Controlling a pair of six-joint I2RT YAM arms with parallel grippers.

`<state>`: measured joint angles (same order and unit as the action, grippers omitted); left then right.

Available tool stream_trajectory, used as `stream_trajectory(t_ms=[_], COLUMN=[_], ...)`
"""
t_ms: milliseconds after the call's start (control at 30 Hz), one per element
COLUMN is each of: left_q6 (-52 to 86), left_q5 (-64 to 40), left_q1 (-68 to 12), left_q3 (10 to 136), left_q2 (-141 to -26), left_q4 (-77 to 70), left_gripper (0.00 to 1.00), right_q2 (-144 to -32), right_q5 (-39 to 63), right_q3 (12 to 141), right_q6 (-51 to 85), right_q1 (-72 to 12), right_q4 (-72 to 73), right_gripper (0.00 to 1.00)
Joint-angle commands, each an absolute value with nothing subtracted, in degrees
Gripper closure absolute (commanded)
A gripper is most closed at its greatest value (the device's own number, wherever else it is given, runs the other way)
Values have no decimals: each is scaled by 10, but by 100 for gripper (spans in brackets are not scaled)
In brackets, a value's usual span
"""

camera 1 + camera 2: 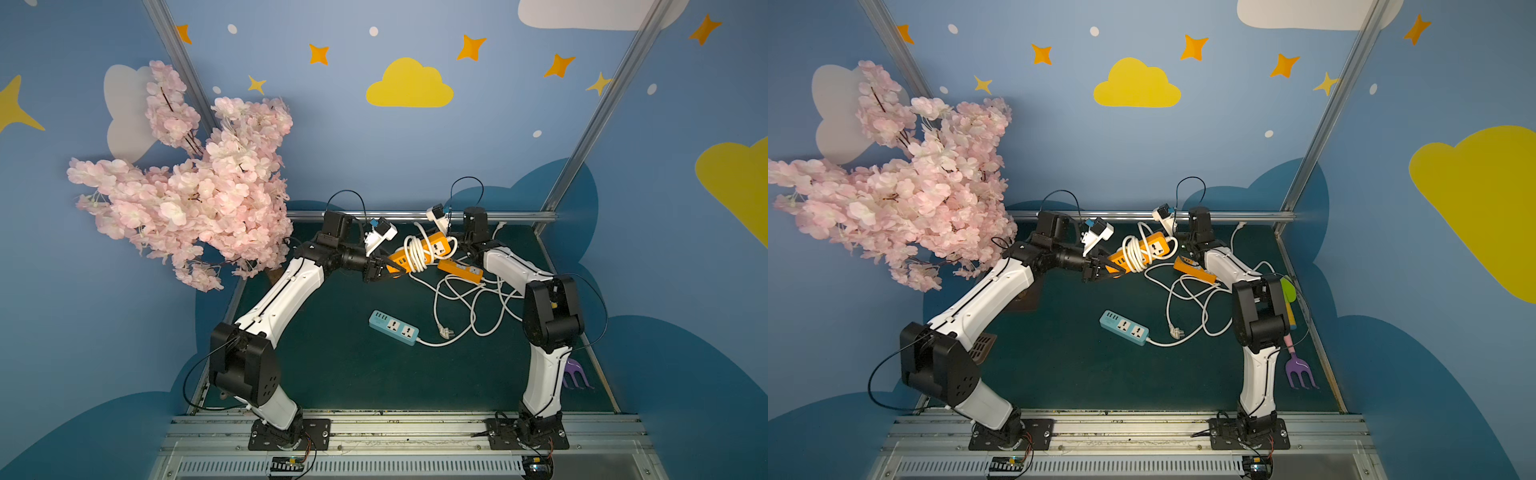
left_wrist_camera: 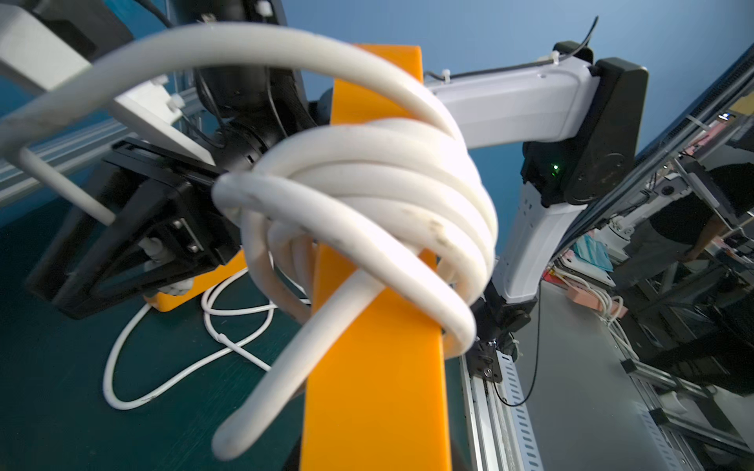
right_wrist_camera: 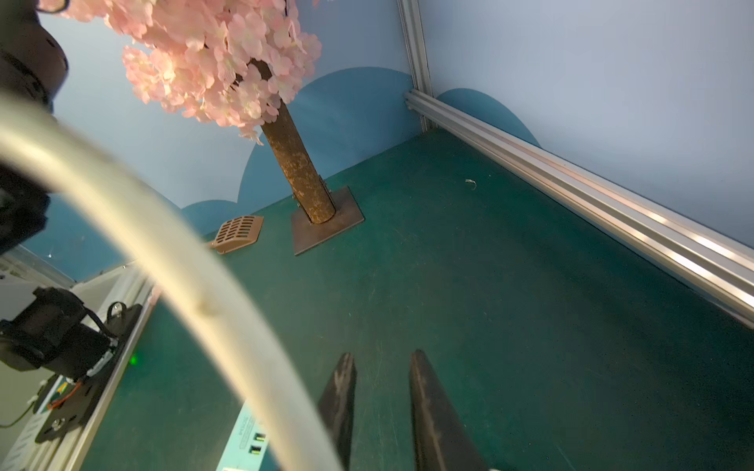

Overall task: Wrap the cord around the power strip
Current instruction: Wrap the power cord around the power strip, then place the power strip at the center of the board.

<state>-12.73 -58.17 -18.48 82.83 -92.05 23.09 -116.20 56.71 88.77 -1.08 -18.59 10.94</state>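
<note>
An orange power strip (image 1: 432, 246) hangs tilted above the green table, with several turns of white cord (image 1: 415, 255) around its middle. My left gripper (image 1: 390, 271) is shut on its lower end. In the left wrist view the power strip (image 2: 379, 387) fills the middle and the cord coil (image 2: 379, 195) sits loosely on it; one cord end (image 2: 253, 412) sticks out free. My right gripper (image 3: 381, 355) is open with nothing between its fingers, by the strip's far end. A blurred loop of cord (image 3: 163, 244) arcs past beside those fingers.
A second orange strip (image 1: 460, 269) and a blue strip (image 1: 393, 327) lie on the table among loose white cords (image 1: 469, 303). A pink blossom tree (image 1: 187, 187) stands at the left, a brown grate (image 3: 240, 232) beside its trunk. A purple toy fork (image 1: 1302, 372) lies right.
</note>
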Motion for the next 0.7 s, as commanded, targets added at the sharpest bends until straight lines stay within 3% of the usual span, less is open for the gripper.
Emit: stream_trajectory(t_ms=[0,100,233,467,667], left_q6=[-26,36,63,-11,-74], left_q5=[-552,-483,-394,-142,83], left_q1=[-166,-161,-159,-166,-177], left_q3=[811,778,744,691,623], left_q2=[-888,-886,-886,-872,-851], left_q4=[62,-22,-75,-65,-63], left_gripper=[97,97,98,98,98], right_q2=[-1130,-1120,-1111,-1081,-1019], right_q5=[574,530,486,487,464], right_q3=[848,820,813,794,753], right_q6=[134,219,266,317,303], right_q1=[-191,-206,-242,-301,-333], right_q4=[253,288,218,120,57], right_gripper=[79,85,90,98,100])
